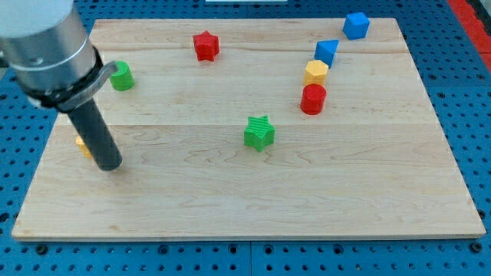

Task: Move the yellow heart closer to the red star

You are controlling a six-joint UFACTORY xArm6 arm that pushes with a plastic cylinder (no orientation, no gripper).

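blue pegboard frames the pale wooden board [253,192] you are working on. your rod has no jaws to open or close, so it grips nothing; your tip [110,165] rests on the wood near the view's left edge. the yellow heart [82,144] sits just beside the tip, to its left and slightly toward the view's top, mostly hidden behind the rod, so its shape is hard to confirm and you cannot tell whether they touch. the red star [205,45] lies well apart, up and to the right of the tip. you look to be at the approach step, lining up on the heart. as it stands, the tip is on the star's side of the heart, so pushing from here would send it away; you would likely need to swing round to the heart's far left and lower side, then push diagonally up and right. the green cylinder [121,76], above the tip, sits near that path, so steer below it. the green star [259,132] and the yellow hexagon [315,72], red cylinder [313,99] and two blue blocks [327,51] [355,24] lie far right of the tip.
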